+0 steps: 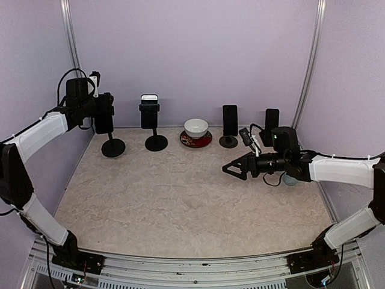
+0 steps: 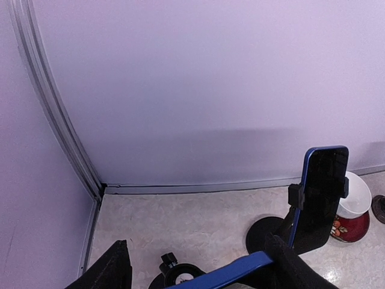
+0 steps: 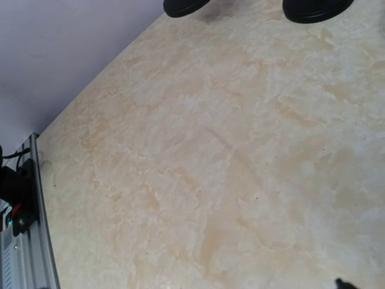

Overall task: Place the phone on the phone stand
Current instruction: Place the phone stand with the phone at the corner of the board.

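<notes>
In the top view my left gripper is raised at the far left wall, shut on a dark phone held upright. The phone is directly over the post of a black phone stand with a round base. In the left wrist view the phone's blue edge runs slantwise from the right finger toward the bottom edge. The left finger shows at the lower left. The stand's knob shows just above the phone's blue edge. My right gripper hovers open over the right side of the table, holding nothing.
A second stand carries a blue-edged phone. A white bowl sits on a red plate. Two more phones stand at the back right. Walls close in the left, back and right sides.
</notes>
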Available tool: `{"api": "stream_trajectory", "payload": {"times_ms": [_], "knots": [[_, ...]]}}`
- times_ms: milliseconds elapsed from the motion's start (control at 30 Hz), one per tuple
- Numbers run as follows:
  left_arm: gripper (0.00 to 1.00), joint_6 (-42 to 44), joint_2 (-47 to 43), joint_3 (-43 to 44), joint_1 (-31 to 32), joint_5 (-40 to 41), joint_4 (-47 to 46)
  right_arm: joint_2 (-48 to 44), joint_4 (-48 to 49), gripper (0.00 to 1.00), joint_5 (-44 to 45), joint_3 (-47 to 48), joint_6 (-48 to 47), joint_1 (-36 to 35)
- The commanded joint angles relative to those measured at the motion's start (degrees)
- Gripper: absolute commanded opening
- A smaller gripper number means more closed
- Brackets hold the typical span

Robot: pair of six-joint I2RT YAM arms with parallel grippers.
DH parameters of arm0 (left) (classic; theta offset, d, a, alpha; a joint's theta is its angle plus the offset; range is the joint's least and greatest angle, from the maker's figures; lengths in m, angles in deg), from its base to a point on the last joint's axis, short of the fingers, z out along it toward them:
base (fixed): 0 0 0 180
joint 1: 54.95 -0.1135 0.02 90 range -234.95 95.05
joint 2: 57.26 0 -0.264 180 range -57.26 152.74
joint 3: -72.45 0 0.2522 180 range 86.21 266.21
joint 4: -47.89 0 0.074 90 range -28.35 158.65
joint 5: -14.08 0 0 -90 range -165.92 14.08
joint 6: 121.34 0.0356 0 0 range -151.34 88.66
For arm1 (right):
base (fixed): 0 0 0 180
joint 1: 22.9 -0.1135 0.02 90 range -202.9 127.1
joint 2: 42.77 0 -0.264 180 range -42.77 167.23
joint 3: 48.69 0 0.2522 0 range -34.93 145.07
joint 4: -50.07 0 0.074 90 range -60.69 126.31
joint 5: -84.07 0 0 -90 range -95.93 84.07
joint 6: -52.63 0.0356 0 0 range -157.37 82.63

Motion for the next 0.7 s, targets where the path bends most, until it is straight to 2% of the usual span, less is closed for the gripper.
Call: {"api": "stream_trajectory", "payload": {"times_ms": [0,667], "knots": [[0.53,2.43,0.51,5.32,-1.22,-2.24,-10.31,-0.64,-0.06,1.00,0.27,-0.60,-0.61,0.64],[0.51,4.75,10.76,12.16,-4.90,-10.70,-15.86,-0.15,-1.94,1.00,1.58,0.16,-1.32,0.82]]}}
